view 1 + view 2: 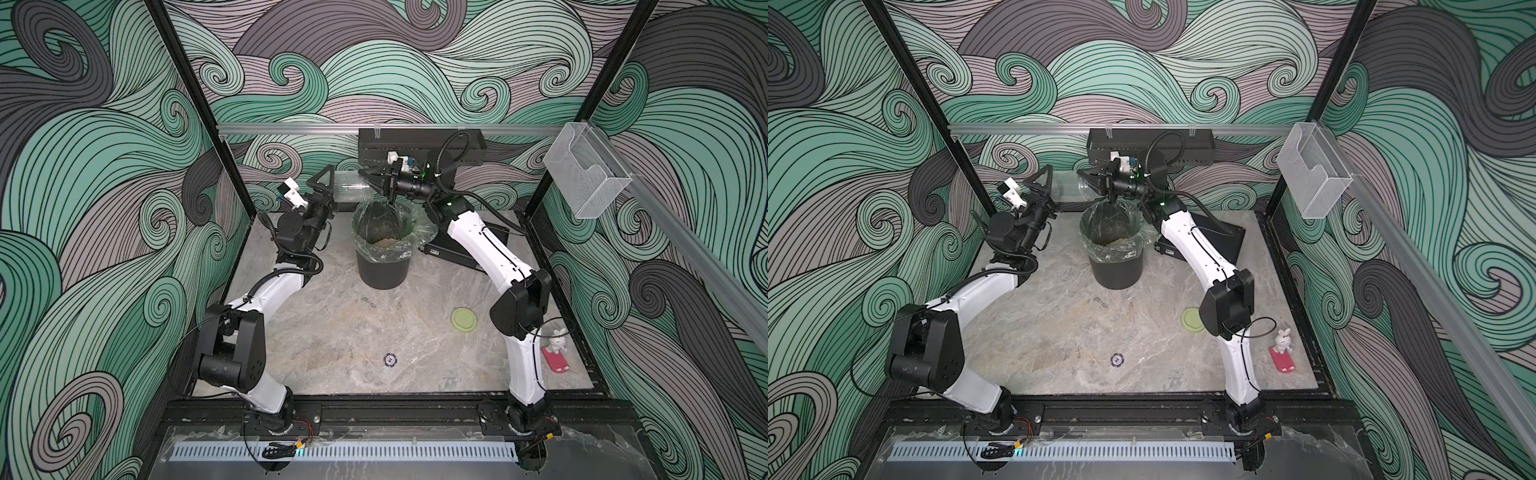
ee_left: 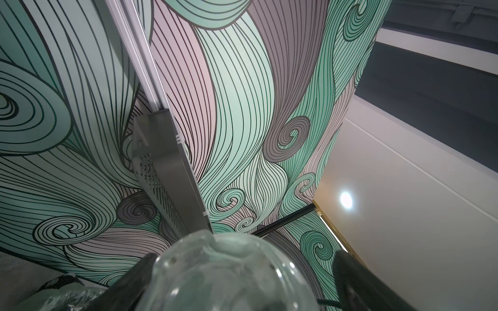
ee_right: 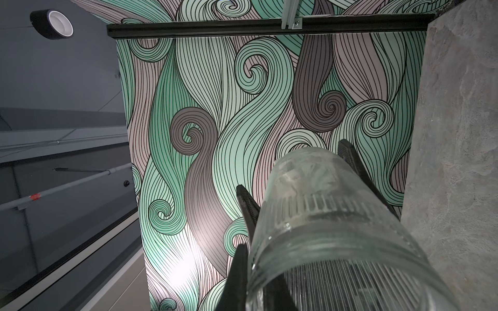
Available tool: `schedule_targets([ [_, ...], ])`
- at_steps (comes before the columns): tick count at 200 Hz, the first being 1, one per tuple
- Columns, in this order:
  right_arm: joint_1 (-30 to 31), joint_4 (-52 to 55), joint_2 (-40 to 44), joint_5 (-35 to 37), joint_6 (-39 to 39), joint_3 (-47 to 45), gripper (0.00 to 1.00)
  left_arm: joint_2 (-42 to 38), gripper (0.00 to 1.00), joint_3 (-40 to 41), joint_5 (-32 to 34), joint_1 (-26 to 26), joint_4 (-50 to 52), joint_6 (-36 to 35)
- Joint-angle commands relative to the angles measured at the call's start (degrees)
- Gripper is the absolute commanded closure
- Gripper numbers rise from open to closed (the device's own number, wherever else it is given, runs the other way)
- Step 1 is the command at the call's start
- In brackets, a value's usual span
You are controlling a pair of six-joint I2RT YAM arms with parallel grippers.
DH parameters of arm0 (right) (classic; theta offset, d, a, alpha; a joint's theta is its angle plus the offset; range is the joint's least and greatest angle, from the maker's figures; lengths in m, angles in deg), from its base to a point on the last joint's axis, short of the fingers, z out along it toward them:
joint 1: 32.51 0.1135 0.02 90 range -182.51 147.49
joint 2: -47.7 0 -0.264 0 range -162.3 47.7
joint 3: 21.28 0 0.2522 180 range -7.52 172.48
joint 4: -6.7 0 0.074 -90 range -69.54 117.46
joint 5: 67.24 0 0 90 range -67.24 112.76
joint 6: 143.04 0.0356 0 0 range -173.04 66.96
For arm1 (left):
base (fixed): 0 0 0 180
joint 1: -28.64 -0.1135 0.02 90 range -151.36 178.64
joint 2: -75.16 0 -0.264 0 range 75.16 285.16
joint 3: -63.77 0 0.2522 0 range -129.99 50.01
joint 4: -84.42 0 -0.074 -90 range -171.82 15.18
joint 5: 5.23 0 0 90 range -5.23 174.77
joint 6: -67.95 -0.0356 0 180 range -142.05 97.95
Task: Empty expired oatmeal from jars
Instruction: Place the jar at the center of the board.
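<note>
The jar's (image 3: 323, 215) ribbed glass mouth fills my right wrist view. My right claw (image 1: 374, 185) is clamped on its rim, a thin pinch on the glass wall. At the far end my left claw (image 2: 245, 254) stands with its fingers apart on either side of the base. One finger (image 2: 350, 272) is clearly off the glass; the other sits so close that I cannot tell whether it touches. The jar hangs on its side in the air, just above the far rim of the black bin (image 1: 382, 274). It looks clear right through, with only a faint dusty film. The oatmeal (image 1: 384, 240) lies as a pale heap in the bottom of the bin, and the lid (image 1: 463, 319) sits flat on the table (image 1: 332, 332), well apart from the bin

So I judge the pouring done, with the jar's weight on my right side alone. Next, my left claw should back straight away from the base without nudging it. A rim pinch lets a jar swing, so my right arm must move slowly, then stand it upright on the table
</note>
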Motion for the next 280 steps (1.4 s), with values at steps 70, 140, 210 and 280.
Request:
schedule_targets([
  [70, -6.27, 9.9, 15.87, 4.12, -13.41, -7.84, 1.0, -16.27, 0.01, 2.17, -5.64, -2.17, 19.24, -16.16],
  [140, -11.0, 39.14, 31.78, 10.39, -37.58, -11.51, 1.0, -22.98, 0.01, 1.01, -16.86, -2.09, 41.68, -36.93],
  [210, -11.22, 68.93, 41.74, 28.3, -60.4, -13.51, 1.0, -27.96, 0.01, 3.7, -26.62, 1.01, 57.15, -59.53],
  [280, -9.13, 75.87, 46.49, 36.77, -66.65, -28.94, 1.0, -31.29, 0.01, 11.52, -25.05, 12.34, 63.94, -79.65],
])
